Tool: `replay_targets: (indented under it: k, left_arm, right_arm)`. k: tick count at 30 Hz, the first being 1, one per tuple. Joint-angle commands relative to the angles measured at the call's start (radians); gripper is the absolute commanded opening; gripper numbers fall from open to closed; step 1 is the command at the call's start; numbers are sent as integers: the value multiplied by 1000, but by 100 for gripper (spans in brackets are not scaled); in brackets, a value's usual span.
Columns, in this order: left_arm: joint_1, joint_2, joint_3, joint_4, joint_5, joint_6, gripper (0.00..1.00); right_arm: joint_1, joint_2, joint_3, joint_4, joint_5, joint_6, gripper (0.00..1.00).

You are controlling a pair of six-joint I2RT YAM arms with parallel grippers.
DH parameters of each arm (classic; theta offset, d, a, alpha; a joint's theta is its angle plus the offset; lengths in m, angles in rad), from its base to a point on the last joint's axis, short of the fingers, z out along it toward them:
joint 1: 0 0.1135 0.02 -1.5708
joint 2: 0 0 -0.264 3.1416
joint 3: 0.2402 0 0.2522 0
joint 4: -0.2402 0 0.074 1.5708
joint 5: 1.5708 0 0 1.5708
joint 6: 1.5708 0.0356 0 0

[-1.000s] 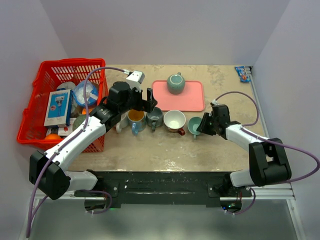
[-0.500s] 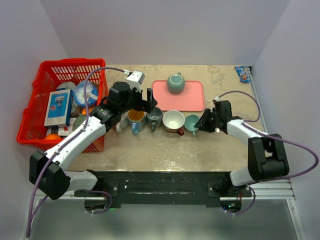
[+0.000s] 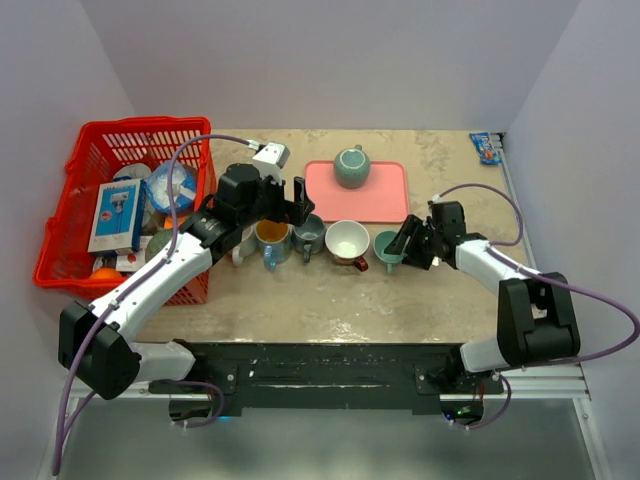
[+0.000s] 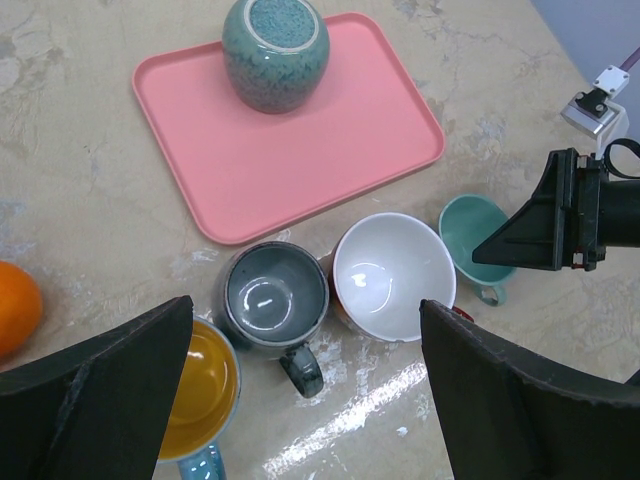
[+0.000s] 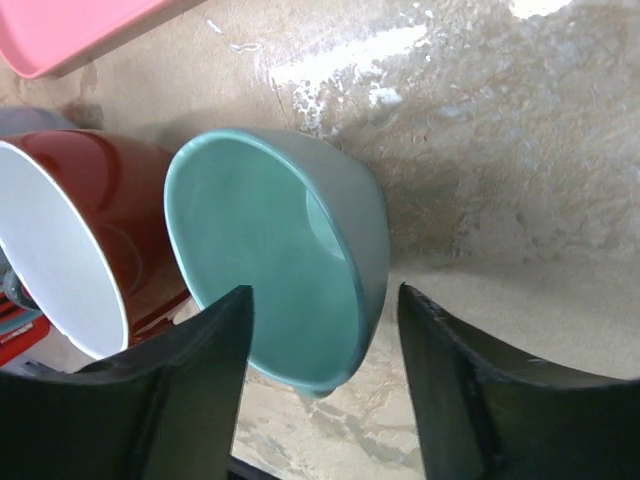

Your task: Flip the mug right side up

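Observation:
A speckled green mug point(image 3: 351, 166) stands upside down on the pink tray point(image 3: 385, 195); it also shows in the left wrist view point(image 4: 275, 50). A teal mug point(image 3: 387, 246) stands mouth up at the right end of a row of mugs. My right gripper point(image 3: 408, 242) is open, its fingers on either side of the teal mug's point(image 5: 270, 250) right wall without gripping it. My left gripper point(image 3: 300, 196) is open and empty, held above the grey mug point(image 4: 273, 295) and the yellow-lined blue mug point(image 4: 392, 275).
A yellow-lined blue mug point(image 3: 272, 238) stands near the left end of the row. A red basket point(image 3: 60, 250) full of items stands at the left. A blue packet point(image 3: 487, 148) lies at the far right corner. An orange point(image 4: 15, 305) shows in the left wrist view.
My right gripper has turned and eased back to the right, and the teal mug has shifted slightly and now stands mouth up. The left arm has not moved.

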Motion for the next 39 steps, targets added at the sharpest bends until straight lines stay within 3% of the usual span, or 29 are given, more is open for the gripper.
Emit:
replay_targets:
  k: [1,9,14,18,27,34,39]
  left_arm:
    - [5,-12,0,22,10,4,99]
    - [7,-4,9,21,-2,2,99]
    - [5,13,32,10,-16,2,99]
    - [5,30,63,-4,-43,-4,99]
    - [5,68,94,21,-10,-14,99]
    - [5,94,99,82,0,-13,99]
    - [5,122,94,126,1,-16,99]
  right_arm:
    - [-7,-55,23,-55,51,-21,71]
    - [-5,-145,154,-283,232,-152,99]
    - [-7,-166,265,-333,306,-193,99]
    - [-4,-104,352,-170,249,-178,99]
    - [16,336,619,259,131,-153,91]
    - [19,646,799,580,99,46,83]
    - [30,830,931,677,82,166,82]
